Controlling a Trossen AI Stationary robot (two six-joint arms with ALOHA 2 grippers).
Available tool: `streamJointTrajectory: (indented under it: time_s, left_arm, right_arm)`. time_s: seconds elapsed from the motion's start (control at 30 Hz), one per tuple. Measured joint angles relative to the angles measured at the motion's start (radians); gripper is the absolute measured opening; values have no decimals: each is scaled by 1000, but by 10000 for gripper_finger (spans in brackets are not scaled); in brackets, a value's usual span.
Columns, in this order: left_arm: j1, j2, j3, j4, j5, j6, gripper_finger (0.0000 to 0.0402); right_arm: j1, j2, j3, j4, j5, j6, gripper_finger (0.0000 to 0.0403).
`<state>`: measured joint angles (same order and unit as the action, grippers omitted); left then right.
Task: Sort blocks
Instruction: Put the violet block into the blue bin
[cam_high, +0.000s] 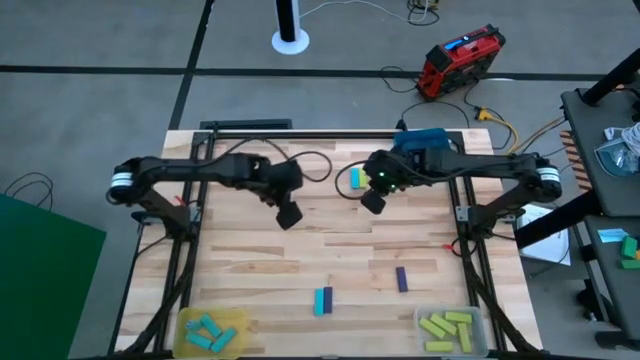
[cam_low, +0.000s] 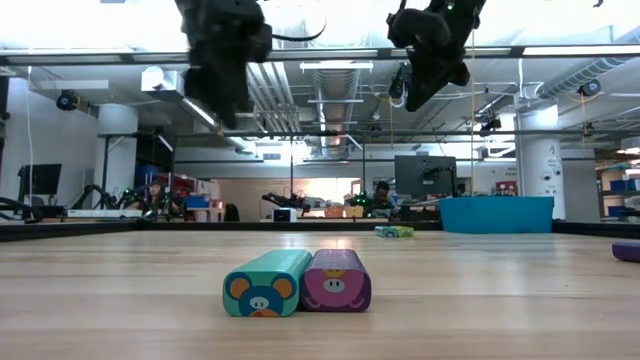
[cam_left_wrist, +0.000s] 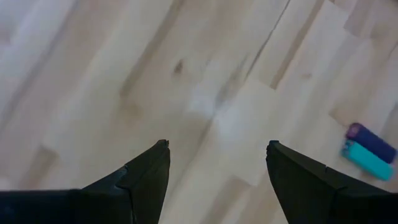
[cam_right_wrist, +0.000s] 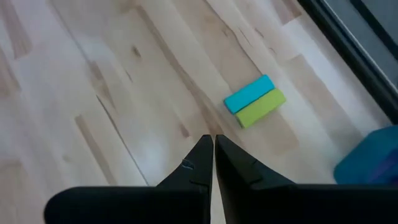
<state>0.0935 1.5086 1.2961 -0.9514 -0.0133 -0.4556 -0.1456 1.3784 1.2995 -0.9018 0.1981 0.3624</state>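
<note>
Wooden table (cam_high: 250, 260) under your arms carries a cyan and purple block pair (cam_high: 322, 300) near its front, while your left gripper (cam_high: 288, 215) hovers spread wide and your right gripper (cam_high: 372, 203) hovers pinched closed, empty, near a cyan and yellow-green pair (cam_high: 355, 178).

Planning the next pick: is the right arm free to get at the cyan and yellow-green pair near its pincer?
Probably yes: the right pincer is shut, empty, above bare wood, nothing between it and the pair.
</note>
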Motion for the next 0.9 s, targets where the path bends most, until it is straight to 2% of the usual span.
streamJointTrajectory:
  time_s: [0.33, 0.53, 0.73, 0.8, 0.9]
  left_arm:
    - [-130, -168, -119, -25, 84, -442, 242]
    - [-237, -197, -140, 34, 157, -754, 242]
    - [-433, -116, -103, 229, 149, -1142, 242]
    - [-486, -54, -57, 227, 131, -1198, 239]
    - [-533, 54, 26, 190, 125, -1198, 234]
  right_arm:
    - [-31, -25, 0, -10, 1, 21, 10]
    - [-57, -69, 0, -87, 3, 22, 11]
    - [-60, -106, -12, -139, 4, -45, 11]
    - [-60, -114, -18, -136, 2, -65, 11]
    - [-61, -131, -29, -135, -50, -94, 11]
